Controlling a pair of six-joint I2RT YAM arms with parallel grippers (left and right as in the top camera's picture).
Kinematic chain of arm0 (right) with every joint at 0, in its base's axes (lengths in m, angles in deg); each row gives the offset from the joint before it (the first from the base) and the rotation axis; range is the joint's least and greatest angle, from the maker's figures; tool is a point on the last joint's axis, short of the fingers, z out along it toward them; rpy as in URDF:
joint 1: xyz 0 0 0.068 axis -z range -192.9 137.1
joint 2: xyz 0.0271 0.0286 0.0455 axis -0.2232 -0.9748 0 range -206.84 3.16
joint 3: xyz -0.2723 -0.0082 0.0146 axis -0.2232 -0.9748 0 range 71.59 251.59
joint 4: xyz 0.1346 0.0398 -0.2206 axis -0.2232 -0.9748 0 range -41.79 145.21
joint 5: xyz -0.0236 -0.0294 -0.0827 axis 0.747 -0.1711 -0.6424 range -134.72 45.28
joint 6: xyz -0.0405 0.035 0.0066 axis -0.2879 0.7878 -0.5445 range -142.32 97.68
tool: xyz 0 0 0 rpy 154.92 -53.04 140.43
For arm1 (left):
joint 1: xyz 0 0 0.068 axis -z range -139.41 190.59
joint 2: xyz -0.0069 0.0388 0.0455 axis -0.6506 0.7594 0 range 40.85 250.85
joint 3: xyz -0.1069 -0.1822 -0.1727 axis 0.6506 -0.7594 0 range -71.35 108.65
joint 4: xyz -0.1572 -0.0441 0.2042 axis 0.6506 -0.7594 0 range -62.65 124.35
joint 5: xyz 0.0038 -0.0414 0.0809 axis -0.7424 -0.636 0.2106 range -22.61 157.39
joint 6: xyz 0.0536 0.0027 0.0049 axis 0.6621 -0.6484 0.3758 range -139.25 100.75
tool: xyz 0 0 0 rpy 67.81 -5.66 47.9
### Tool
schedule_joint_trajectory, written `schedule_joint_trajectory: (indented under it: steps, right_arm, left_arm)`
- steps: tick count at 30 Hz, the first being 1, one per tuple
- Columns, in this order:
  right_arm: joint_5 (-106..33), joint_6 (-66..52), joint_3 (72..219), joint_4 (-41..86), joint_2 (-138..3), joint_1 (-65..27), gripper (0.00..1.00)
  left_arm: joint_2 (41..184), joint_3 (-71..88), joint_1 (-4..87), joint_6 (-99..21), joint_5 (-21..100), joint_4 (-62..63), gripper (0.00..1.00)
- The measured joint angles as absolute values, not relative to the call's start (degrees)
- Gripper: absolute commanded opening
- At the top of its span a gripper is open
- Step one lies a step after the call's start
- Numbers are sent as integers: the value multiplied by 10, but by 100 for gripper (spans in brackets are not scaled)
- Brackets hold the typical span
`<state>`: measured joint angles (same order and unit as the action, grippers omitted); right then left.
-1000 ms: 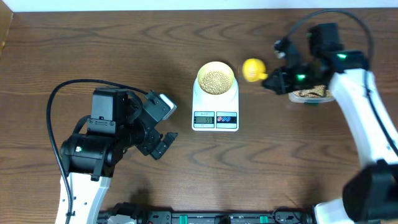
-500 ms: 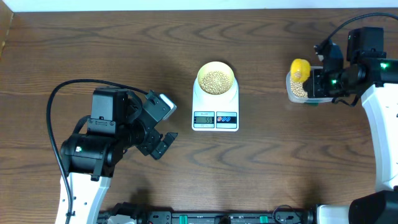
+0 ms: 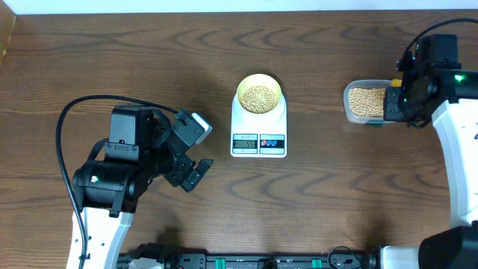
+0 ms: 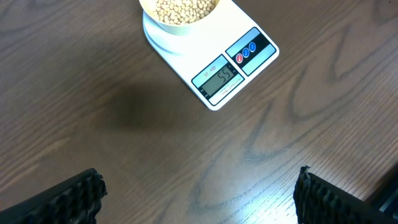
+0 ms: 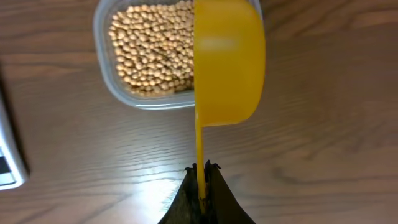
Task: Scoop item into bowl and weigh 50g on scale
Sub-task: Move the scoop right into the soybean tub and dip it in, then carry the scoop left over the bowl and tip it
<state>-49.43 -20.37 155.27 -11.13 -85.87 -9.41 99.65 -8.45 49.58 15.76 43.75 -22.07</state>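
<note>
The pale bowl [image 3: 259, 95] holds a heap of beige beans and sits on the white scale [image 3: 258, 138], whose display is lit. In the left wrist view the bowl [image 4: 180, 9] and scale [image 4: 217, 68] lie ahead of my left gripper [image 4: 199, 193], which is wide open and empty over bare wood. My right gripper [image 5: 202, 171] is shut on the thin handle of a yellow measuring spoon [image 5: 227, 62]. The spoon's outer side faces the camera, and it hangs over the right end of the clear tub [image 5: 102, 62] of beans [image 5: 152, 50]. Overhead, the right gripper [image 3: 396, 104] hides the spoon.
The clear tub [image 3: 347, 101] of beans [image 3: 366, 101] stands right of the scale. My left gripper [image 3: 200, 153] hovers left of the scale's front, its cable looping behind. Bare wood lies between scale and tub.
My right gripper carried the yellow spoon rightward from beside the scale to over the tub, where it is now hidden overhead. The left arm has not moved.
</note>
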Motion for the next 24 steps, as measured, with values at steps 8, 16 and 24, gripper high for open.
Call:
schedule_joint_trajectory:
  steps: [8, 16, 24]
  right_arm:
    - [-584, -189, 1553, -92, -944, -162, 1]
    - [-666, -166, 1553, -78, -972, -213, 1]
    - [-538, -160, 1625, 110, -974, -254, 1]
  left_arm:
    - [997, -85, 496, 158, 437, -221, 99]
    - [997, -85, 496, 158, 438, -221, 99]
    - [997, -85, 496, 157, 438, -221, 99]
